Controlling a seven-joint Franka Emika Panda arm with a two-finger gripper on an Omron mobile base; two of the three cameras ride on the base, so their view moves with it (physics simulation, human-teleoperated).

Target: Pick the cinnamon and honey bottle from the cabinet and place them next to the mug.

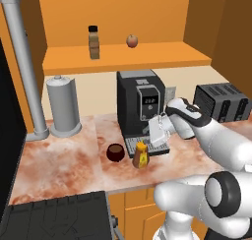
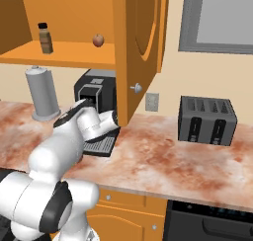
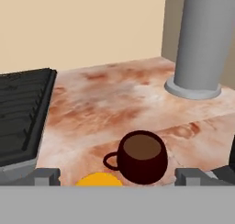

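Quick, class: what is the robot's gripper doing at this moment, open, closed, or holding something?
Gripper: open, holding nothing; its tips stand wide apart above the honey bottle, which stands on the counter beside the mug.

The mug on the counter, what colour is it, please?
Dark brown mug, clearest in the hand view.

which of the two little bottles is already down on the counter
The honey bottle, amber with an orange cap, stands beside the mug; the black-capped cinnamon stands on the cabinet shelf.

Base views flank arm, sharing counter (image 1: 64, 155); hand view close.
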